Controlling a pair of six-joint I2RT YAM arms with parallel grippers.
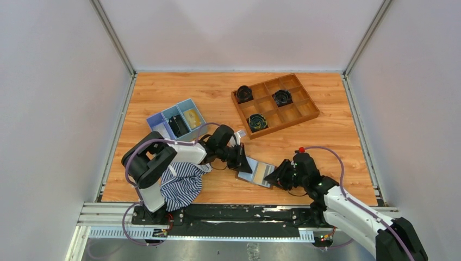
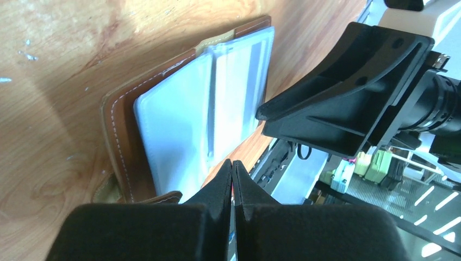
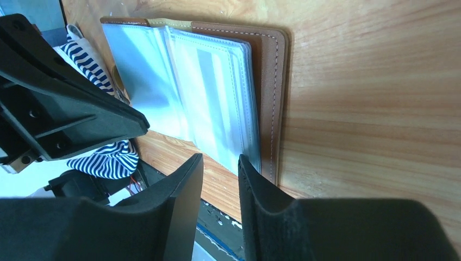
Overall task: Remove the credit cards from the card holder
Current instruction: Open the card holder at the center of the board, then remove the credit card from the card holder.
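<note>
The card holder (image 1: pixel 255 172) lies open on the wood table between my two grippers, brown cover down, pale glossy sleeves (image 2: pixel 179 119) fanned upward. A grey stripe shows through one sleeve (image 3: pixel 209 81); I cannot tell whether it is one of the credit cards, and no card shows outside the holder. My left gripper (image 2: pixel 232 162) is shut, its tips over the holder's near sleeve edge. My right gripper (image 3: pixel 220 160) is slightly open with nothing between its fingers, and one fingertip (image 3: pixel 245 166) sits at the sleeves' edge. In the top view the left gripper (image 1: pixel 248 166) and right gripper (image 1: pixel 273 178) flank the holder.
A light-blue compartment tray (image 1: pixel 159 120) sits at the back left with a dark item and a yellowish item in it. A wooden grid tray (image 1: pixel 310 106) at the back right holds three dark round objects. A striped cloth (image 1: pixel 182 185) lies by the left arm's base.
</note>
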